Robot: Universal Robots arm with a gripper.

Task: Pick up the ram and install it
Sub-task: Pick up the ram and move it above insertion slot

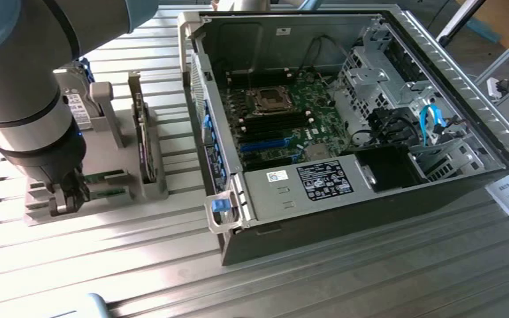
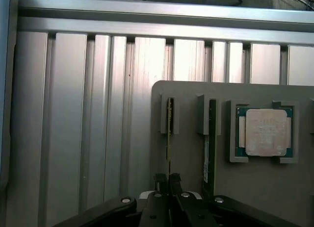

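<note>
Green ram (image 2: 170, 126) clenched in the gripper (image 2: 167, 178) on its grey holder (image 2: 187, 156), a second stick (image 2: 211, 138) and processor (image 2: 265, 132) beside

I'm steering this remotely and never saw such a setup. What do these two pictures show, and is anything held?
The grey arm is a robot with a claw at its end. One picture comes from a camera off to the side; the other looks down from the wrist. On the slatted table sit an open computer case and a grey tray of parts. In the tray a memory stick and a second stick stand on edge near a processor chip. The claw looks shut on the memory stick, which sits in its slot.
</note>
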